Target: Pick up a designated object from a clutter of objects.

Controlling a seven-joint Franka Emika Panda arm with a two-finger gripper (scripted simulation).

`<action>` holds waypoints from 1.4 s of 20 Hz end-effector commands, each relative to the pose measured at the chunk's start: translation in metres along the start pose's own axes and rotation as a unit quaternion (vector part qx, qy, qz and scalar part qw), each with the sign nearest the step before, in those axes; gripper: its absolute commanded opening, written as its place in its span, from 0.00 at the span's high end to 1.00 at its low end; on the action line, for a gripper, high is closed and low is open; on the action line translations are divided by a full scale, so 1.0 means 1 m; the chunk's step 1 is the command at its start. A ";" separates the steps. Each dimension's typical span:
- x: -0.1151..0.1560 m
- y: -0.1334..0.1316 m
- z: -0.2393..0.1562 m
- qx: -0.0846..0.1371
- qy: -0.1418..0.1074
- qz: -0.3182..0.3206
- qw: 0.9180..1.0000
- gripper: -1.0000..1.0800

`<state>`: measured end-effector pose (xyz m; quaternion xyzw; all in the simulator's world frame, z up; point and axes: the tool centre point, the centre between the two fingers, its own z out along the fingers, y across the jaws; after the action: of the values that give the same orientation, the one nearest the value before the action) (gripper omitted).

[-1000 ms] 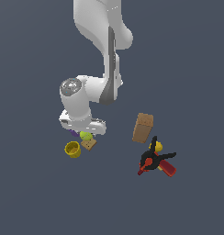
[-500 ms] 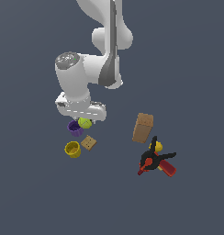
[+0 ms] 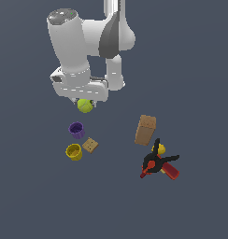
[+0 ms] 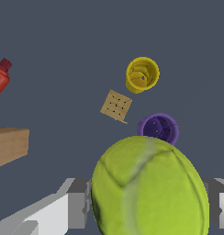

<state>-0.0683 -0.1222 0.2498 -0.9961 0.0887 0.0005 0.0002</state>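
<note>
The designated object, a yellow-green tennis-like ball point(image 3: 85, 106) point(image 4: 149, 188), hangs in the air above the floor. My gripper point(image 3: 84, 104) is shut on it, and the grey fingers point(image 4: 77, 209) press on its sides in the wrist view. Below it lies the clutter of objects: a purple cup point(image 3: 77, 130) point(image 4: 158, 128), a yellow cup point(image 3: 74, 151) point(image 4: 142, 74) and a tan square cracker point(image 3: 90, 145) point(image 4: 116, 105). The ball fills much of the wrist view.
A brown box point(image 3: 145, 130) point(image 4: 10, 145) stands at the exterior view's right. Beside it lies a black-and-red clamp point(image 3: 154, 163) with a yellow bit point(image 3: 161, 150) and a red piece point(image 3: 170, 172) point(image 4: 0, 79).
The arm has risen, lifting the ball up and away from the purple cup, yellow cup and cracker. The other items stay where they were.
</note>
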 end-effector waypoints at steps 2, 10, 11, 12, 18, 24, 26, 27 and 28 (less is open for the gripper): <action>-0.013 0.001 -0.035 0.000 0.001 0.000 1.000 1.00; -0.041 0.003 -0.112 0.000 0.001 0.000 1.000 1.00; -0.044 0.003 -0.120 0.000 0.001 0.000 1.000 1.00; -0.047 0.004 -0.128 0.000 0.001 0.000 1.000 1.00; -0.059 0.004 -0.168 0.000 0.001 0.000 1.000 1.00; -0.066 0.005 -0.191 0.000 0.001 0.000 1.000 1.00; -0.067 0.005 -0.195 0.000 0.001 0.000 1.000 1.00; -0.067 0.005 -0.196 0.000 0.001 0.000 1.000 1.00; -0.067 0.005 -0.197 0.000 0.001 0.000 1.000 1.00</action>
<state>-0.1345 -0.1154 0.4441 -0.9961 0.0884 0.0002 0.0000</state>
